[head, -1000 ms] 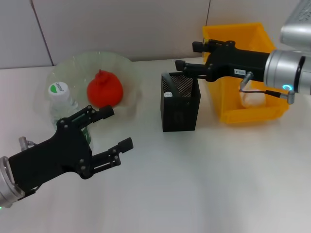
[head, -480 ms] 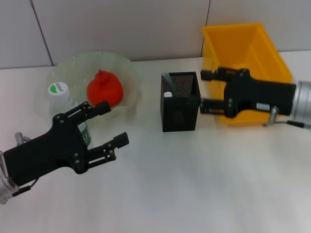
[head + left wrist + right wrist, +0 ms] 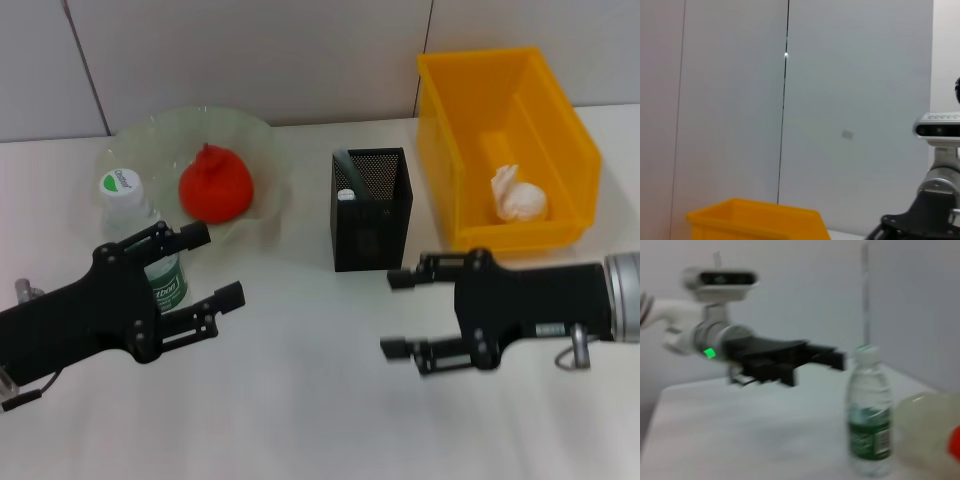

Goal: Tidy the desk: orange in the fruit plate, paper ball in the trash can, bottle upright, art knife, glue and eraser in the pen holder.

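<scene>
Near left, above the white tabletop (image 3: 320,420): black left gripper (image 3: 215,265), fingers spread wide, holding nothing. Just beyond its far finger, touching or nearly so: clear plastic water bottle with green label and white cap (image 3: 135,215), standing upright at the near edge of the wide, pale-green glass fruit plate with the wavy rim (image 3: 255,135). Resting in that plate, a little right of the bottle: red-orange round orange with a pointed knob (image 3: 215,187).

Centre: tall square black mesh pen holder (image 3: 370,235), upright, with a grey stick end and a pale round cap showing inside. No telling which stationery piece is which; no beige eraser, knife or glue to be seen anywhere on the tabletop.

Far right: big bright yellow rectangular trash can (image 3: 440,170), with the crumpled white paper ball (image 3: 520,195) lying on its floor.

Near right, in front of the holder and can: black right gripper (image 3: 393,313), fingers likewise parted and empty, well apart from both.

Judging by this layout, nothing left to sort, so probably only a matter of parking both arms. For a clean finish:
- Draw the left gripper back toward the near left edge, away from the bottle, never sideways across it; easily toppled, tall and light as it looks.
- Keep the fingers spread, so as not to snag the label.
- Pull the right gripper straight back, low risk, but clear of the holder's near corner.
</scene>
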